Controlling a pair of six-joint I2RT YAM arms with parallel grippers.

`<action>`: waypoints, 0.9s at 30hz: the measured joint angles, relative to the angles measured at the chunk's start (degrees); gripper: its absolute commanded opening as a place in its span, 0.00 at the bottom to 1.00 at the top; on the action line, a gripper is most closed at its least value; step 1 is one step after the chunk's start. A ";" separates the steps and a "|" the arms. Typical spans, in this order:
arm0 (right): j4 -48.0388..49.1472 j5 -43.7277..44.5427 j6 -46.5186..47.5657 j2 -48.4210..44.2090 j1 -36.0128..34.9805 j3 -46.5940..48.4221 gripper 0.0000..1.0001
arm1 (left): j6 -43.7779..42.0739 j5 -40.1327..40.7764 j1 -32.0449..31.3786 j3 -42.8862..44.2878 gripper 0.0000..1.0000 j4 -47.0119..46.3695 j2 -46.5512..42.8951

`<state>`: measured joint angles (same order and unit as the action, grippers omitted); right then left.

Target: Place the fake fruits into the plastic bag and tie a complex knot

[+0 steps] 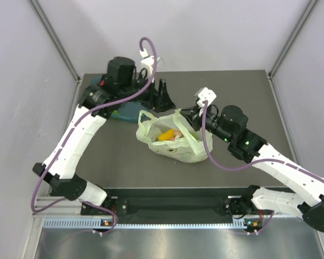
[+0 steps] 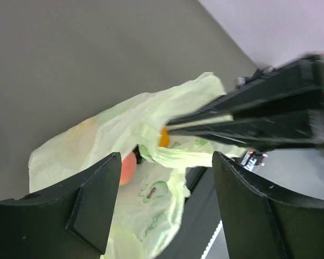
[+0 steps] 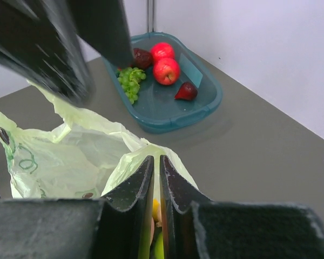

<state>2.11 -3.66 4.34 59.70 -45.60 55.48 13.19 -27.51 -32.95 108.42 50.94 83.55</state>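
Observation:
The pale green plastic bag [image 1: 175, 141] lies open mid-table with orange and peach fake fruits [image 1: 167, 135] inside. My right gripper [image 1: 183, 115] is shut on the bag's far right rim; in the right wrist view [image 3: 157, 164] the jaws pinch a fold of green film [image 3: 130, 162]. My left gripper [image 1: 160, 101] is open and empty, hovering just behind the bag. In the left wrist view [image 2: 164, 199] it hangs over the bag [image 2: 108, 135], with a peach fruit [image 2: 128, 167] and an orange one [image 2: 163, 137] showing. No knot is visible.
A teal tray [image 3: 205, 102] stands at the back left [image 1: 121, 114], holding two red apples [image 3: 166, 70], green grapes [image 3: 129, 81], a dark red fruit [image 3: 186, 91] and a dark purple one [image 3: 142, 56]. White walls enclose the table.

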 measured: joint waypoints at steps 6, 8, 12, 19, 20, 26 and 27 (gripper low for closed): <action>-0.07 -0.52 -0.07 -0.90 0.31 0.00 0.09 | -1.20 1.73 -0.68 -4.57 0.72 0.76 2.82; -0.07 -0.55 -0.07 -1.16 0.48 -0.02 0.09 | -1.44 1.70 -0.68 -5.05 0.68 0.79 3.32; -0.07 -0.59 -0.07 -1.68 0.74 -0.02 0.09 | -1.81 1.18 -0.76 -5.05 0.67 0.66 4.24; -0.33 -0.61 -0.07 -2.45 0.81 -0.74 0.09 | -1.75 -1.42 -2.40 -5.03 0.60 0.11 6.71; -0.37 -0.61 -0.07 -2.47 0.85 -0.74 0.09 | -1.68 -1.84 -2.67 -5.03 0.57 -0.09 7.10; -0.50 -0.66 -0.09 -3.43 1.16 -0.76 0.09 | -0.81 -3.76 -3.61 -4.22 0.04 -1.25 9.60; -0.57 -0.68 -0.11 -3.67 1.18 -0.76 0.09 | -0.87 -3.82 -3.65 -3.98 0.00 -1.40 9.88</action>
<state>1.54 -4.34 4.23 56.03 -44.42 54.72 12.32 -31.33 -36.60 104.44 49.54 93.43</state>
